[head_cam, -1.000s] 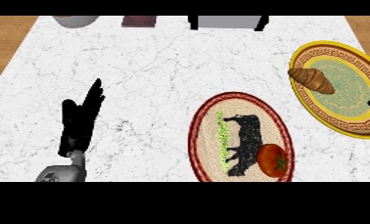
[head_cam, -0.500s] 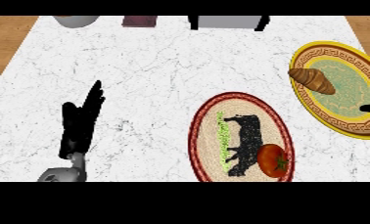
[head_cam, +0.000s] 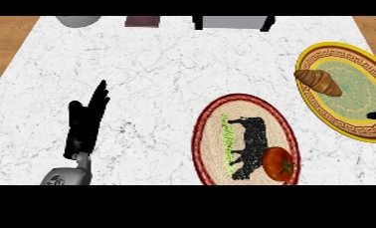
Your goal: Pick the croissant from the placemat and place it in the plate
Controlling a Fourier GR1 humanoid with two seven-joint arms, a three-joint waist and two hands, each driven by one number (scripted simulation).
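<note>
One tomato (head_cam: pixel 278 163) on the placemat (head_cam: pixel 209 142), croissant (head_cam: pixel 319 82) apart.

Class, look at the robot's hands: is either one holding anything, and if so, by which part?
Nothing is held. The left hand rests open on the counter; the croissant lies on the yellow plate. The right hand barely shows.

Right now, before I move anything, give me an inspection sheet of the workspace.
Surface: white marble counter, no spills seen.
Job's things: croissant lies on the yellow plate, at its left rim; placemat holds a tomato.
Clutter: grey box and other objects along the far edge, cut off.
Hands: left hand open, resting lower left; dark tip at right edge, perhaps the right hand, cannot tell.
Cables: nothing seen.
Surroundings: wood floor at the far corners.
</note>
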